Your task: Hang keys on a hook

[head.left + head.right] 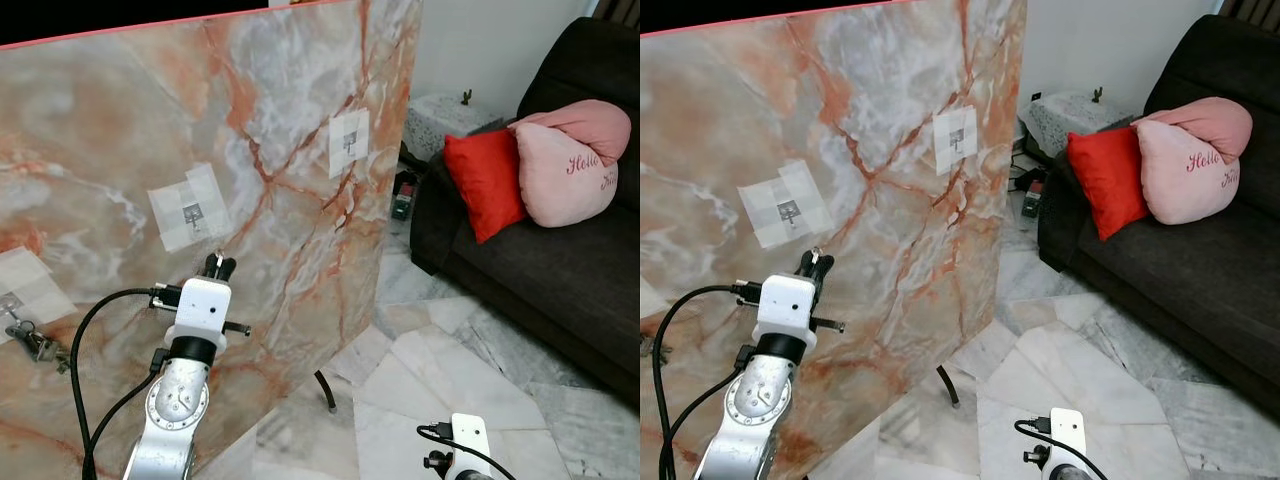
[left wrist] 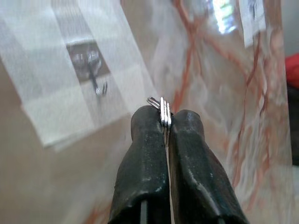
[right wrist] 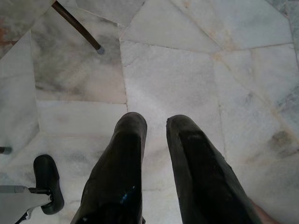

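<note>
Pinching a key ring [image 2: 162, 112] tight in left gripper [image 2: 164, 122], near the taped hook [image 2: 92, 74]; right gripper [image 3: 155, 122] slightly parted, holding nothing.

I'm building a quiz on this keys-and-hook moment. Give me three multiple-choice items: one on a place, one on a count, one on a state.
1. Where is the key ring?
A. on the floor
B. between the left gripper's fingers
C. on the sofa

2. How many cushions lie on the sofa?
A. three
B. four
C. none

3. The right gripper is:
A. shut on keys
B. open, holding nothing
C. shut on a cushion

Answers: B, the ring sits pinched near the taped hook; A, a red cushion and two pink cushions; B, its fingers are parted above the floor.
</note>
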Tool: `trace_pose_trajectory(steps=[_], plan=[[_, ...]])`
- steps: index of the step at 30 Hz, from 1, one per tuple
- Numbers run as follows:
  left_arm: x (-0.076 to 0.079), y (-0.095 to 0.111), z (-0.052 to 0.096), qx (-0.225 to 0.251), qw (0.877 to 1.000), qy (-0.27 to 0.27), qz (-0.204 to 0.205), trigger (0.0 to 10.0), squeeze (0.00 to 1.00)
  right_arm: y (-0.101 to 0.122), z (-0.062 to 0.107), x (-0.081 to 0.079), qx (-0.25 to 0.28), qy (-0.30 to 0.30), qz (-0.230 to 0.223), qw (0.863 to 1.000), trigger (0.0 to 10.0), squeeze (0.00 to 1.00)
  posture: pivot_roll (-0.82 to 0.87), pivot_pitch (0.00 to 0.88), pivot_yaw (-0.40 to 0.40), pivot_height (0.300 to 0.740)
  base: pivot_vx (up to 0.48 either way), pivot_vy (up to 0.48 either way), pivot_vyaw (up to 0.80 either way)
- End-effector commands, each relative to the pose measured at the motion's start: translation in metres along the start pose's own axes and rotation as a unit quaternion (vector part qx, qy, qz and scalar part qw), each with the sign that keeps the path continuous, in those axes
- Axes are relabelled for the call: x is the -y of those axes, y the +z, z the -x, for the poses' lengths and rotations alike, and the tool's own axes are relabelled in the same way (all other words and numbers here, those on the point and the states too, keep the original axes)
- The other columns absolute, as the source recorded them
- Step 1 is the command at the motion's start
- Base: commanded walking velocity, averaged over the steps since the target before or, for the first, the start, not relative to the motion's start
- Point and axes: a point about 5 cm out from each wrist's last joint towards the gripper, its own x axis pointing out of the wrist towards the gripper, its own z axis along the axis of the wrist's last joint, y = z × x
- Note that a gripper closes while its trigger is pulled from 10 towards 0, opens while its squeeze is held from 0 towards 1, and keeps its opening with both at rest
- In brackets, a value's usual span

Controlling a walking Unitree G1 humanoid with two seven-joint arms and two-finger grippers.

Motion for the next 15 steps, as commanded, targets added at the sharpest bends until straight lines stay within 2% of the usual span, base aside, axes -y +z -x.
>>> trace_pose_trajectory(steps=[1, 8, 15], plan=[[0.003, 0.009, -0.006, 0.015, 1.000, -0.007, 0.005, 10.0, 0.00, 0.000, 0.000, 0.002, 0.000, -0.005, 0.001, 1.000, 10.0, 0.00, 0.01, 0.000, -0.083, 0.740, 0.000, 0.000, 0.00], [0.002, 0.018, -0.011, 0.033, 0.999, 0.001, 0.019, 10.0, 0.00, 0.000, 0.000, 0.002, -0.001, -0.005, 0.000, 1.000, 10.0, 0.00, 0.01, 0.000, -0.080, 0.740, 0.000, 0.000, 0.00], [-0.008, 0.019, -0.010, 0.029, 0.998, 0.035, 0.040, 10.0, 0.00, -0.001, 0.000, 0.002, -0.001, -0.005, -0.001, 1.000, 10.0, 0.00, 0.01, 0.000, -0.083, 0.740, 0.000, 0.000, 0.00]])
